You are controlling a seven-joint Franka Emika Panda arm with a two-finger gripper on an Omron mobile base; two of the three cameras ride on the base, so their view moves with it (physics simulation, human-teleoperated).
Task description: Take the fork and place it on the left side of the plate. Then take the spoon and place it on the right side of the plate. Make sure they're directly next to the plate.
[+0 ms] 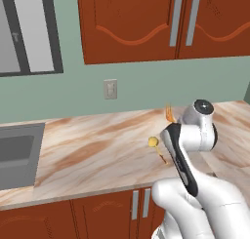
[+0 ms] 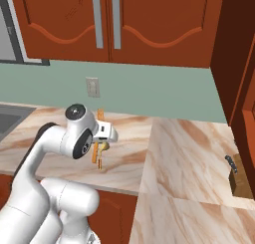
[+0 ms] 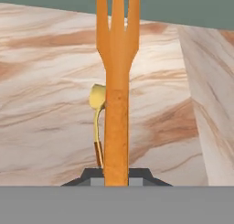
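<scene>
Hand view | fork point(image 3: 117, 99): slim, all-orange, three tines | gripper point(image 3: 116, 176) clamped on handle

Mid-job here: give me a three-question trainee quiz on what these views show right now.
1. True or false: the gripper is shut on the fork.
2. Multiple choice: the spoon is A) held in the gripper, B) lying on the counter, C) in the sink.
3. Fill in: in the hand view, the fork's tines point ___ from the fingertips.

Key: 1 true. 2 B. 3 away.
</scene>
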